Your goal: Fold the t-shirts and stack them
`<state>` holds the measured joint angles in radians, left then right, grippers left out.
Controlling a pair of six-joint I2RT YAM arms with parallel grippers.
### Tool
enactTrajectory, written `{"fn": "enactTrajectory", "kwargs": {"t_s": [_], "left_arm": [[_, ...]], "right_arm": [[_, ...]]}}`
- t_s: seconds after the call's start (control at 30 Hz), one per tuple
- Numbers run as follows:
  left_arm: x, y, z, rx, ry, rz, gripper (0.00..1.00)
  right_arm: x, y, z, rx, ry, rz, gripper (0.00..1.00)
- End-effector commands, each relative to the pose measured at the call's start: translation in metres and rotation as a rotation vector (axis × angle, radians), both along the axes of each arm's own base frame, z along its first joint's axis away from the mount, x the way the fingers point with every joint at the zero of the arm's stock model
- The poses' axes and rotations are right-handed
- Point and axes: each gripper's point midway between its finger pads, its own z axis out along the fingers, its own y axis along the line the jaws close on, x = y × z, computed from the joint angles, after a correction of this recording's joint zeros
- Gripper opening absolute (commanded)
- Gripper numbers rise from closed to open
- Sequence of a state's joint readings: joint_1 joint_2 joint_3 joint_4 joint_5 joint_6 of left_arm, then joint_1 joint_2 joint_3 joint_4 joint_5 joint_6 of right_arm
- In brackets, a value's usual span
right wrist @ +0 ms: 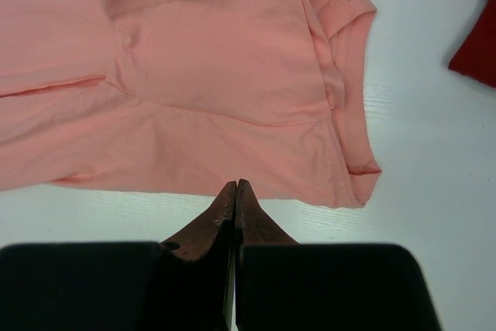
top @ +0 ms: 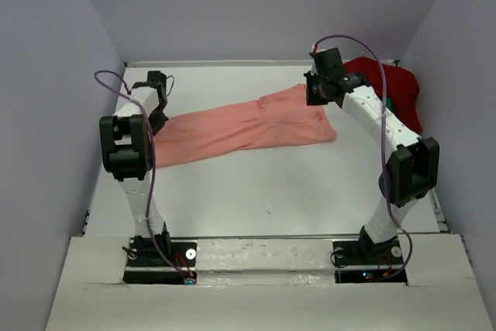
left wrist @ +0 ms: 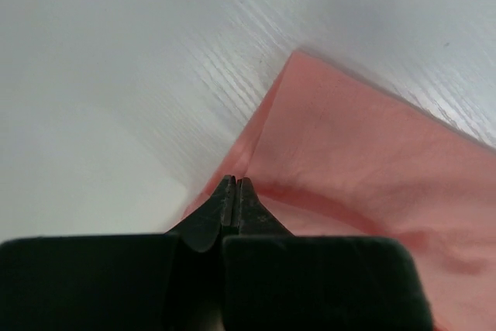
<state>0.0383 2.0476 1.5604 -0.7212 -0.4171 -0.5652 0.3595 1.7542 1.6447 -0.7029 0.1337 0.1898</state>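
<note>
Salmon-pink t-shirt (top: 248, 125) lies stretched across table (top: 271, 191). Left gripper (left wrist: 235, 184) fully closed at its corner; we cannot confirm cloth pinched. Right gripper (right wrist: 235, 185) closed, empty, over opposite end. Risk: one-sided pull slips corner, skews fold.

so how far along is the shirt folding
Early. The salmon-pink shirt lies on the table as a long narrow strip, seemingly folded lengthwise. The left gripper and right gripper are shut near its ends, neither clearly holding cloth. Left to do: cross folds, the crumpled dark red shirt, stacking.
</note>
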Motion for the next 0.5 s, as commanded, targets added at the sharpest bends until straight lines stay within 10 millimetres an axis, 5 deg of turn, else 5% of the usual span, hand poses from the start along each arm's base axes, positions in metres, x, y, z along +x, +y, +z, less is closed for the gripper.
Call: {"fn": "enactTrajectory", "kwargs": {"t_s": [0.0,0.23,0.47], "left_arm": [[0.006,0.0,0.077,0.076,-0.164,-0.005,0.0],[-0.017,-0.024,0.093,0.079,-0.184,-0.043,0.0],[-0.049,-0.032,0.064,0.047,-0.122,-0.044,0.0]], "right_arm": [[0.005,0.005,0.018,0.044,-0.047,0.012,0.0],[0.004,0.008,0.022,0.06,-0.054,0.03,0.0],[0.0,0.006,0.023,0.055,-0.057,0.031,0.0]]}}
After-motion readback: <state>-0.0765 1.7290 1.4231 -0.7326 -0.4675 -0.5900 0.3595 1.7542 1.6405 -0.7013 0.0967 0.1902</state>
